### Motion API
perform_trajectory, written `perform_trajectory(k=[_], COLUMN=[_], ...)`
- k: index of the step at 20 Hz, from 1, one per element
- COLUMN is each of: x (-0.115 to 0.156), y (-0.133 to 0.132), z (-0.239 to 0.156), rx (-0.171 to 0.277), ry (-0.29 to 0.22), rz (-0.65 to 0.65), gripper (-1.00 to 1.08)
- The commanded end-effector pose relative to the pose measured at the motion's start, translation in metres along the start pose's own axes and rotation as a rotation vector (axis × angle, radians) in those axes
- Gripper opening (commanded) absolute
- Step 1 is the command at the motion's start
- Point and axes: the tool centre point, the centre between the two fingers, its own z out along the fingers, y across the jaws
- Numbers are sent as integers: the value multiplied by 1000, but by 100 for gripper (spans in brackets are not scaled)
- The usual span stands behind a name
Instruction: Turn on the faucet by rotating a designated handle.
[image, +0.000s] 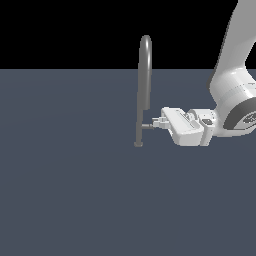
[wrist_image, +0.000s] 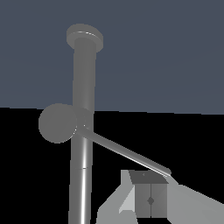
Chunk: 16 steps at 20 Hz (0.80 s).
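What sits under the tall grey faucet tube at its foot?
A small round grey base on the flat blue-grey floor. Any fixing beneath the base is hidden. The white claw sits higher, at the thin grey handle lever.

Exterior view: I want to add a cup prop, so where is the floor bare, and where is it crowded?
Bare floor spreads on the exterior view's left of the faucet and across the whole stretch nearer the camera. It is crowded on the exterior view's right, where the hand meets the handle.
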Motion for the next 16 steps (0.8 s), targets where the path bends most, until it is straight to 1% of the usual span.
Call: perform_trajectory(k=[1, 2, 3, 11, 12, 13, 16], x=[27, 27, 8, 57, 57, 34, 47], y=[16, 16, 6, 14, 14, 5, 3], z=[0, 0, 0, 0, 0, 0, 0], rx=[3, 3, 0, 2, 2, -4, -2], ry=[-3, -3, -2, -3, -3, -5, -5], rz=[33, 33, 4, 32, 32, -4, 5], gripper=[-100, -100, -100, -100, -100, -100, -100])
